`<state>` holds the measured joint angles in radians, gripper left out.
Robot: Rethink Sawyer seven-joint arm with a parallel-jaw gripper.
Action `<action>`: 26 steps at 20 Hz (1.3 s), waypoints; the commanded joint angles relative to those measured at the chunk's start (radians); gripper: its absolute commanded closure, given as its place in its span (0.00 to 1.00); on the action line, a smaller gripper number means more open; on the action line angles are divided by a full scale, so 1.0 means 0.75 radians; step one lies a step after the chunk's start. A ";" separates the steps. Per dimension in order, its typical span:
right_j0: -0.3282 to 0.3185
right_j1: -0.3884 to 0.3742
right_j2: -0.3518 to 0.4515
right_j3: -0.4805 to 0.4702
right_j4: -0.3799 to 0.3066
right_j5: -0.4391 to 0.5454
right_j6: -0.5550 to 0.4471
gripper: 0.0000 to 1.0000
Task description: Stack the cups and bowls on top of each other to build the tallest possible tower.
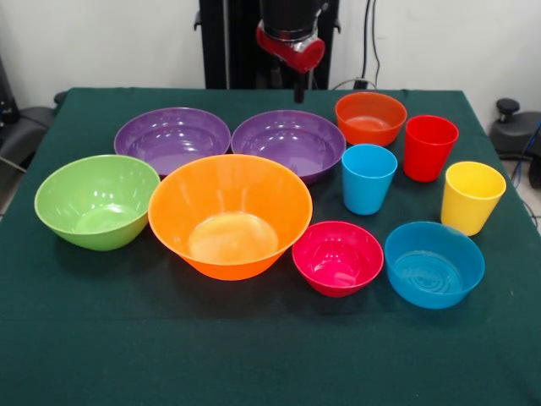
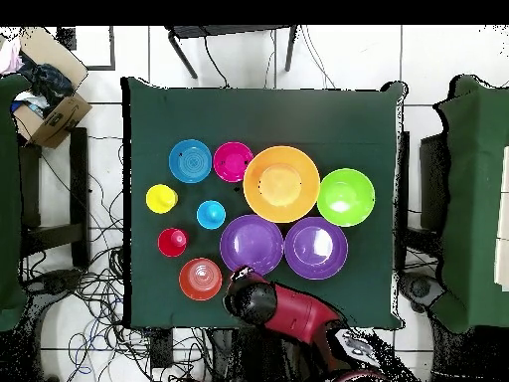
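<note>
Every cup and bowl stands alone and upright on the green cloth; no tower shows. The large orange bowl (image 1: 230, 216) (image 2: 281, 183) sits mid-table, with the lime bowl (image 1: 97, 200) beside it and two purple bowls (image 1: 172, 138) (image 1: 288, 142) behind. To the side are the small orange bowl (image 1: 370, 118), pink-red bowl (image 1: 337, 258), blue bowl (image 1: 434, 264), blue cup (image 1: 368, 178), red cup (image 1: 429, 148) and yellow cup (image 1: 472, 197). My gripper (image 1: 298, 89) hangs drawn back above the table's far edge, between the purple and small orange bowls, touching nothing.
The green cloth (image 1: 254, 355) covers the table to all its edges. In the overhead view the red arm (image 2: 298, 310) reaches over the table's lower edge. A cardboard box (image 2: 50, 109) and loose cables (image 2: 89, 288) lie on the floor beside the table.
</note>
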<state>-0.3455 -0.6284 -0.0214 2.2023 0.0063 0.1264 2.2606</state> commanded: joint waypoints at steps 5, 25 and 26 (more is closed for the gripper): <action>0.042 0.159 0.089 0.035 0.243 -0.360 0.477 0.00; 0.031 0.168 0.091 0.044 0.204 -0.380 0.501 0.00; 0.025 0.180 0.093 0.038 0.200 -0.387 0.499 0.00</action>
<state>-0.3370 -0.5502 -0.0211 2.2348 0.1519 -0.1541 2.4857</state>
